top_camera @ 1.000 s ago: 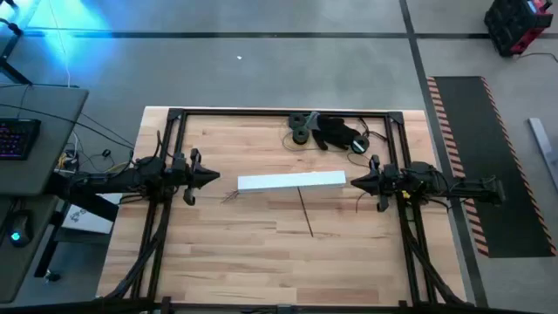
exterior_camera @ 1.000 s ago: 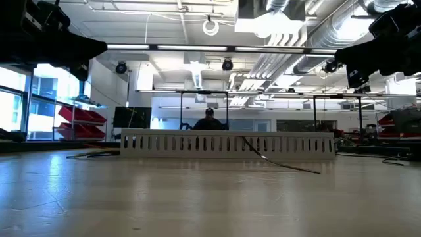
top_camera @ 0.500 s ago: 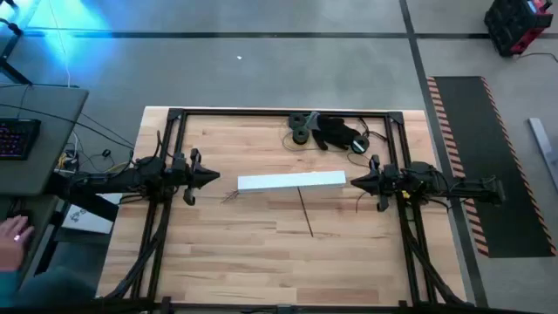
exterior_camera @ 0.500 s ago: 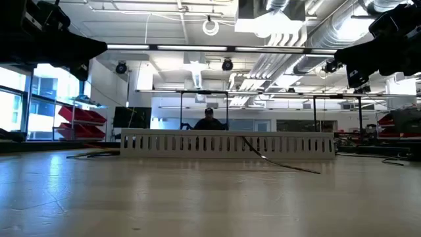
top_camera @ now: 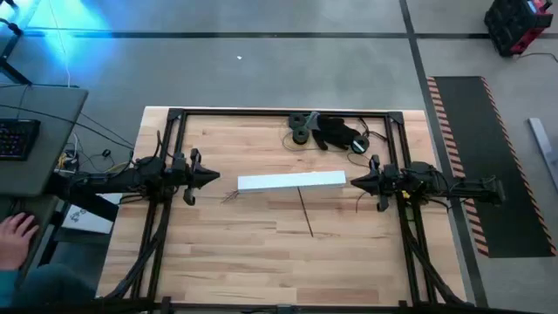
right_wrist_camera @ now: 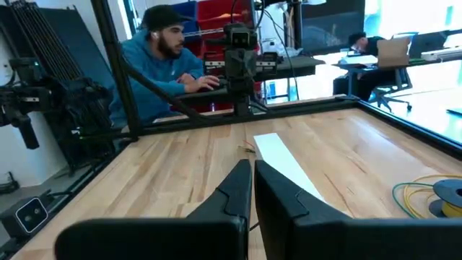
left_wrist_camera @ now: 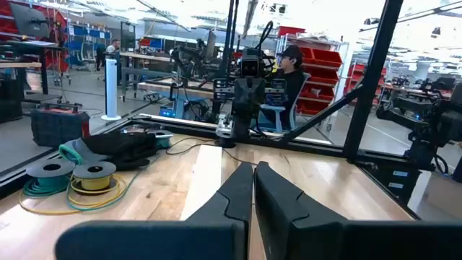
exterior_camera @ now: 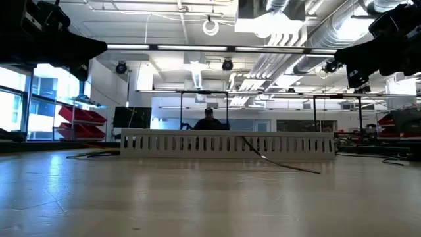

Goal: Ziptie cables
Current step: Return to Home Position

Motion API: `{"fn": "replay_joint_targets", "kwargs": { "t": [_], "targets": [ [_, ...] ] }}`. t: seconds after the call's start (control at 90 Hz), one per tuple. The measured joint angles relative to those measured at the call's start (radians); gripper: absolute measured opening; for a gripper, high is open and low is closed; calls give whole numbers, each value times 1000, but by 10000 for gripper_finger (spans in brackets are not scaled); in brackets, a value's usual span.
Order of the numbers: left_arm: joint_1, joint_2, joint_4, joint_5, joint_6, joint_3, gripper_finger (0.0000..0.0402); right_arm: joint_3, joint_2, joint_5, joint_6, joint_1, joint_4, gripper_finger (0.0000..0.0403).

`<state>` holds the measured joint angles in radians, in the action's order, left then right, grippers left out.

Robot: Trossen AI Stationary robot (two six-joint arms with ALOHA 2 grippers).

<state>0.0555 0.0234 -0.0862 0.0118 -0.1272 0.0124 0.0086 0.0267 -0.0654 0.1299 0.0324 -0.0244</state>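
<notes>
Left jaws pressed together, clear of white duct (top_camera: 292, 180) left end | right jaws pressed together, clear of its right end | cables (top_camera: 230, 197) loose on table (top_camera: 244, 253) near duct's left end | I judge them light, floppy, slippery; pinch gathered bundle mid-length.

Left gripper (left_wrist_camera: 253, 167): fingers pressed together, pointing across the wooden table (left_wrist_camera: 325, 180). White duct (left_wrist_camera: 206, 170) lies ahead, running away lengthwise. To one side: teal wire spool (left_wrist_camera: 47, 170), yellow wire spool (left_wrist_camera: 94, 172) (touching each other) and a dark soft bundle (left_wrist_camera: 126, 143). Right arm (left_wrist_camera: 244, 94) faces opposite, with a seated person (left_wrist_camera: 289, 68) beyond.
</notes>
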Motion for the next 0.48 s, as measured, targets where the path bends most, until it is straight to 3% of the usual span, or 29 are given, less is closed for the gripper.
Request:
{"fn": "replay_joint_targets", "kwargs": {
  "t": [0.478],
  "targets": [
    [0,0,0,0,0,0,0,0,0,-5,0,0,0,0]
  ]
}}
